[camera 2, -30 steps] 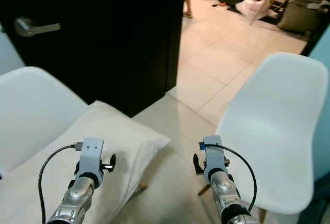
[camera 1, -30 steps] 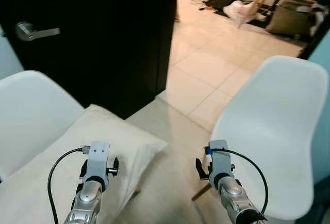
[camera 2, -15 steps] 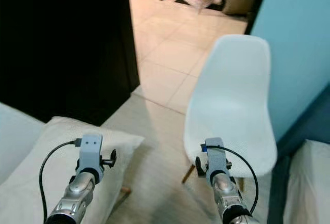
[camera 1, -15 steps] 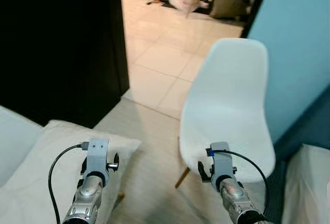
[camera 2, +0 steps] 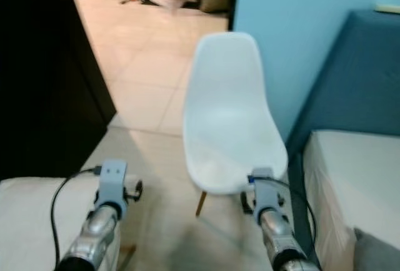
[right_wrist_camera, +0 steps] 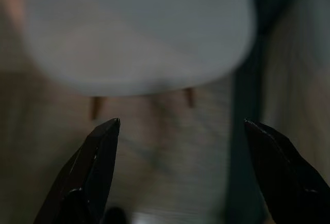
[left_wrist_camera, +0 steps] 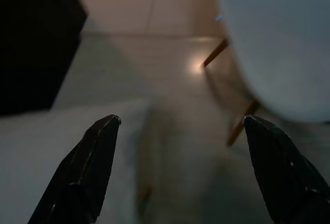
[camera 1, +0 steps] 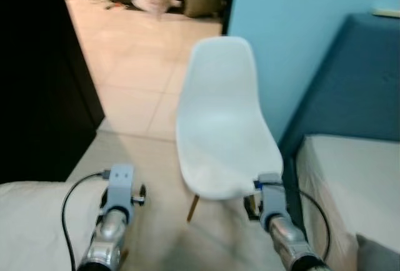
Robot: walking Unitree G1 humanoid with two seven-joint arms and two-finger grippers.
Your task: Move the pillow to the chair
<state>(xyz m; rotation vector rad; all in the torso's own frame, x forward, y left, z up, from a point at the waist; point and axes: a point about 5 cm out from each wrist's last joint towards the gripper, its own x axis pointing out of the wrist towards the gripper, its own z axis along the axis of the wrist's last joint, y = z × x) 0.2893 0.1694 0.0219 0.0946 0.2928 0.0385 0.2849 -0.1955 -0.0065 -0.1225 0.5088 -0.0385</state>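
Swinging to the right since a second ago, the head camera now puts the white chair near the middle of the scene, where it earlier sat at the right edge, and the pillow has slid to the lower left corner; this is the camera turning, not the things moving. That pillow, off-white and soft, lies low at the robot's left, with the left arm raised above its near corner. Facing the robot, the chair has a moulded white shell on slim wooden legs and stands on pale floor tiles, its seat bare. Behind it is a light blue wall, and to its right a dark blue bed frame with a pale mattress. A black door fills the left side. Both arms reach forward at the bottom of the scene. In its wrist view the left gripper has its two black fingers spread wide, holding nothing, above the floor with the pillow edge on one side and a chair leg on the other. Likewise spread wide and empty, the right gripper looks at the front rim of the chair seat, blurred.
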